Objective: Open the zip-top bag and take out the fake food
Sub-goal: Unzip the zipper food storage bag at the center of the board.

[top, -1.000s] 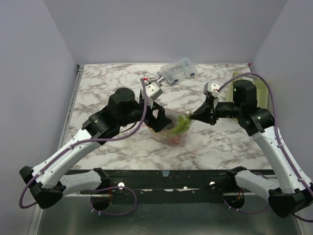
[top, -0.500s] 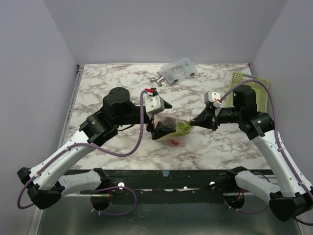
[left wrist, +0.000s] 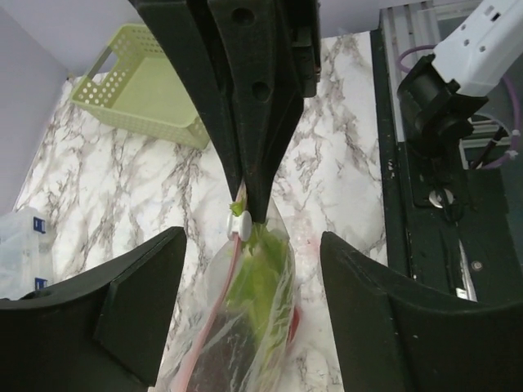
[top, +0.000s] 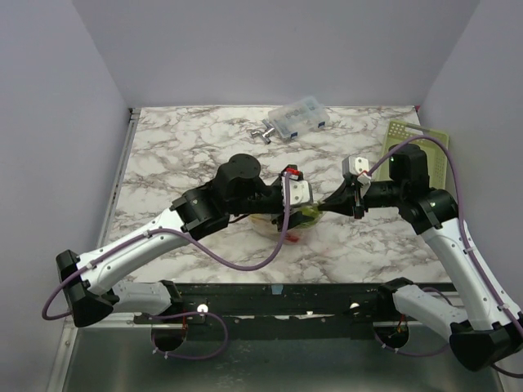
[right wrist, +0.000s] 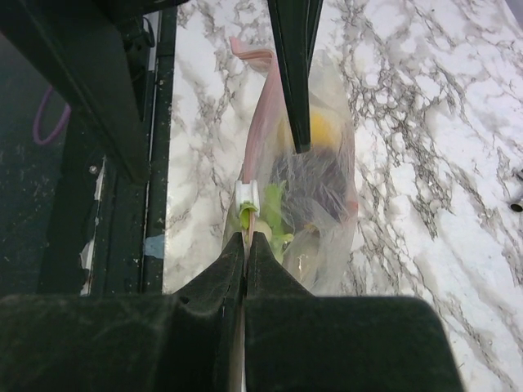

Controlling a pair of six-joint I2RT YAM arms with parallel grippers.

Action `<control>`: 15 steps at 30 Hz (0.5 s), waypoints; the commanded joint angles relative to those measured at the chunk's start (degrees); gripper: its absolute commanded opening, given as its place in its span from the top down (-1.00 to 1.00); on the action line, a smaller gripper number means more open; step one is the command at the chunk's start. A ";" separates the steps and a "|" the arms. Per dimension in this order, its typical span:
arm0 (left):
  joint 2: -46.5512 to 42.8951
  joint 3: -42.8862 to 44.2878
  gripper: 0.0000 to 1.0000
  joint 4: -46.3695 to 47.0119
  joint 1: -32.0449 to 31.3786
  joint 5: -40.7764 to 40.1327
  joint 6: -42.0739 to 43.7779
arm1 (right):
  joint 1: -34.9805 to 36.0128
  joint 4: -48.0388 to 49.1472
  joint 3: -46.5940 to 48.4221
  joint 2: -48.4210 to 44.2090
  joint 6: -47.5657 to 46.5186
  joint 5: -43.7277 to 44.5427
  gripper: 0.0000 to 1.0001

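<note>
The zip-top bag (top: 297, 230) hangs from my right gripper above mid-table, mostly under my left wrist. In the left wrist view the bag (left wrist: 245, 327) runs between my wide-open left gripper (left wrist: 252, 245) fingers, pink zipper strip along its left side, white slider (left wrist: 233, 227) at the far end. My right gripper (right wrist: 247, 238) is shut on the bag's zipper edge just behind the slider (right wrist: 247, 196); it also shows in the top view (top: 321, 204). Inside the bag (right wrist: 327, 204) I see the fake food: yellow lemon (right wrist: 323, 126), dark purple piece (right wrist: 315, 175), green stalk (right wrist: 274, 208) and a red piece (top: 294, 237).
A small clear box with blue contents (top: 298, 117) and a metal fitting (top: 262, 131) sit at the table's back. A pale green basket (top: 425, 147) stands at the right edge, also in the left wrist view (left wrist: 143, 98). The table's front rail is close by.
My left arm has swung right, from beside the bag's left end to straddling the bag with open fingers. My right gripper has kept its pinch on the bag's edge.
</note>
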 commanded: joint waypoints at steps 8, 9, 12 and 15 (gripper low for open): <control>3.49 0.71 -0.10 6.12 -0.75 -4.62 0.02 | -0.67 -1.94 -0.84 -0.35 -1.12 -1.36 0.99; 3.77 0.80 -0.07 6.11 -0.75 -4.69 0.12 | -0.70 -1.94 -0.82 -0.30 -1.12 -1.42 0.99; 4.67 1.22 0.01 5.45 -0.74 -4.88 0.38 | -0.70 -2.02 -0.75 -0.36 -1.20 -1.43 0.99; 5.50 1.85 0.16 4.36 -0.75 -4.62 0.72 | -0.70 -2.27 -0.67 -0.39 -1.34 -1.37 0.99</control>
